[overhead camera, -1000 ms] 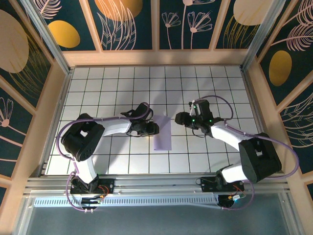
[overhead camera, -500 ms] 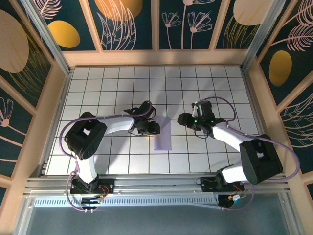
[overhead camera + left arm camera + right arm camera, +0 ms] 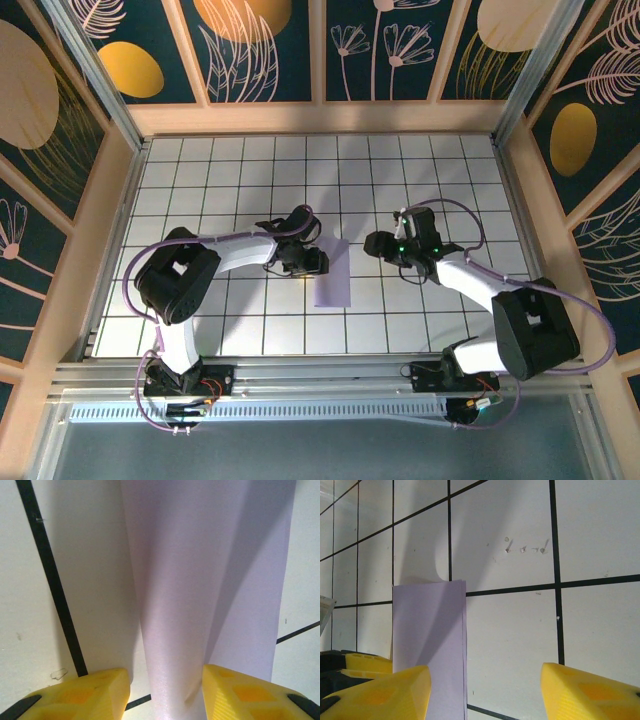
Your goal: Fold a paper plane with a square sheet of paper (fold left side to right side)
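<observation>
Robot lab test cell. White gridded table [image 3: 420, 170], aluminium mounting rail [image 3: 320, 375] along near edge. Floral wall panels [image 3: 390, 45] enclose it.

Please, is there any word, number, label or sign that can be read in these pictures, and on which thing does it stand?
There is no readable text in any view.
The square sheet of paper is plain lavender, with no print.
The table has black grid lines and a few small scuffs, not characters.
The wall panels have drawn plants and orange ovals, no lettering.
</observation>
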